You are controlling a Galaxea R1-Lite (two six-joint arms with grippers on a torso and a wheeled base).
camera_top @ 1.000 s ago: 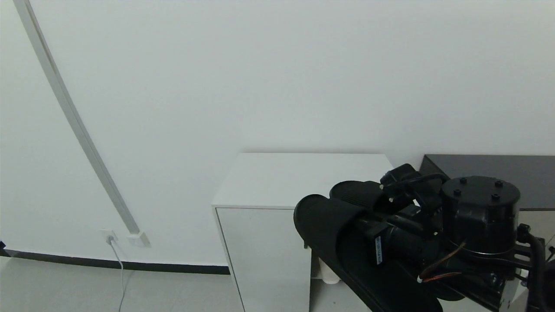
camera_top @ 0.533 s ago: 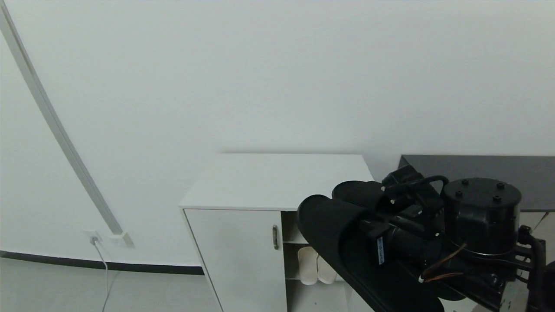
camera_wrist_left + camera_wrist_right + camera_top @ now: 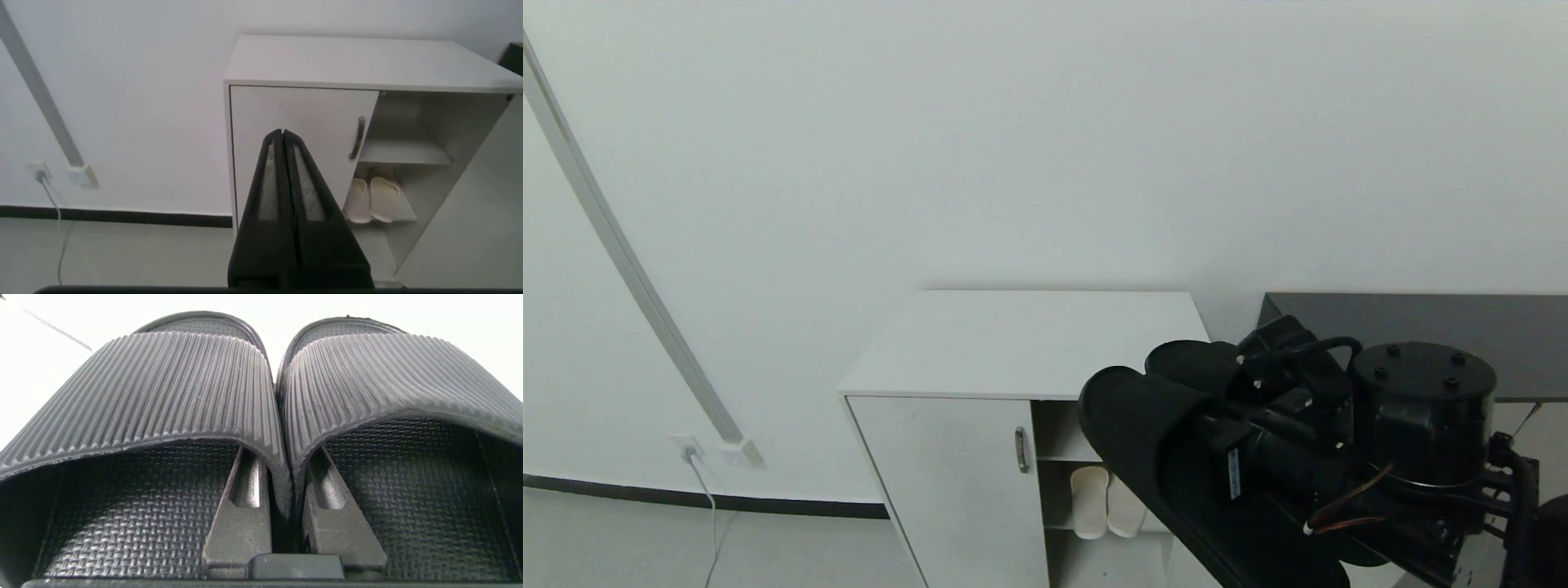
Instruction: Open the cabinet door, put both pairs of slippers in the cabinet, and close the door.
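Right gripper [image 3: 284, 498] clamps the black slippers [image 3: 1143, 416] by their adjoining straps, so both carry as one, raised before the cabinet [image 3: 1021, 343]. White slippers [image 3: 1104, 502] lie on a shelf in its open side. Left gripper [image 3: 283, 143] is closed and empty.

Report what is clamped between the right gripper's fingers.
The right gripper clamps the inner sides of the two black slippers, pressed together side by side; the right wrist view shows it.

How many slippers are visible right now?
4. Two black slippers are clamped in the right gripper; two pale slippers lie on a shelf in the open cabinet. Others may be hidden behind its closed door.
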